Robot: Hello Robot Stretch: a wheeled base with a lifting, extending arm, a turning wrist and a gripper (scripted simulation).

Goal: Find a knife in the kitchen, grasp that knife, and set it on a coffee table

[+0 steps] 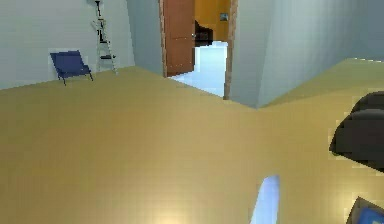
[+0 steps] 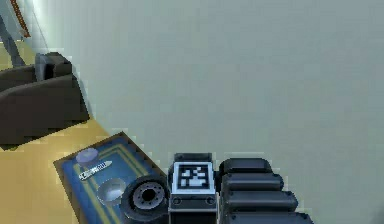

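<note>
We see an open door (image 1: 179,38) and a blue chair (image 1: 70,66) ahead. Our gripper (image 2: 145,198) is near a low blue table (image 2: 82,192); we cannot tell whether it holds anything

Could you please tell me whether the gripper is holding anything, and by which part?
It cannot be told: the gripper shows against a blue-topped surface bearing small pale things.

Soft, even light throughout. The glossy tan floor (image 1: 150,130) shows a yellowish patch of glare near the forward view's bottom edge; past the open brown wooden door (image 1: 178,38) the room gleams brighter. The plain grey-white wall (image 2: 250,70) is evenly lit
</note>
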